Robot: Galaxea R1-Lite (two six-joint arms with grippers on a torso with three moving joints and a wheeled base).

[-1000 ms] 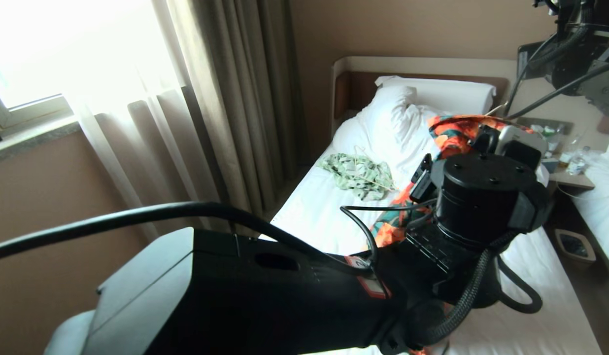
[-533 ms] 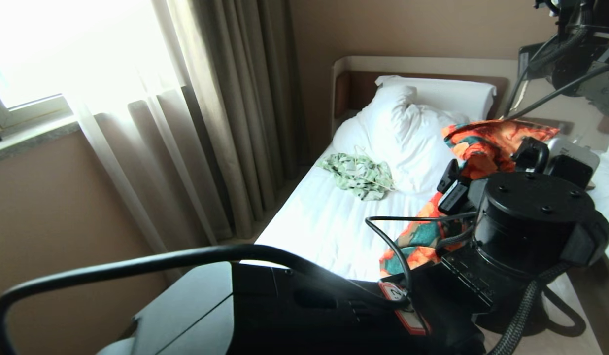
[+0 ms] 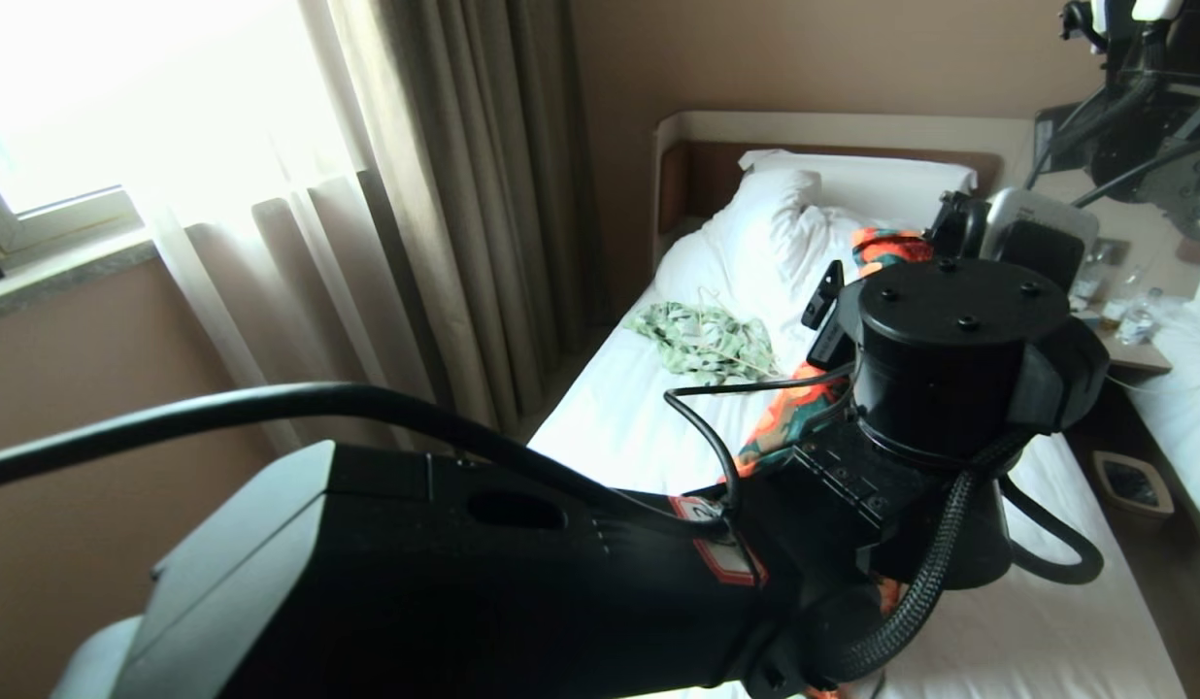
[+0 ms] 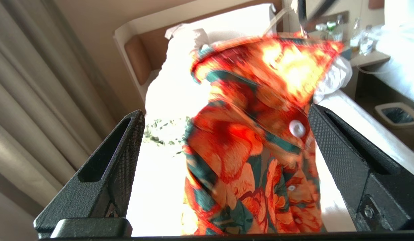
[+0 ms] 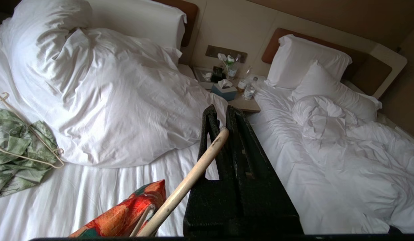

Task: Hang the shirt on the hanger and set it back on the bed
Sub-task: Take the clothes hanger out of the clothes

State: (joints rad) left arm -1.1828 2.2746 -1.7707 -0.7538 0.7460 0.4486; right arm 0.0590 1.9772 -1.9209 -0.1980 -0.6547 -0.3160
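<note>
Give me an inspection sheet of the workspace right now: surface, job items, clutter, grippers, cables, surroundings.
Surface: bed, white sheet, duvet bunched toward the headboard.
Job's things: flowered shirt hangs in the air above the bed; hanger sits inside its shoulder.
Clutter: green-and-white shirt with a second hanger lies on the sheet.
Grippers: left gripper open, its fingers either side of the shirt front, not pinching. Right gripper shut on the hanger's stem.
Cables: black cable arcs over the left arm.
Surroundings: curtains, nightstand with bottles, second bed, waste bin.
</note>
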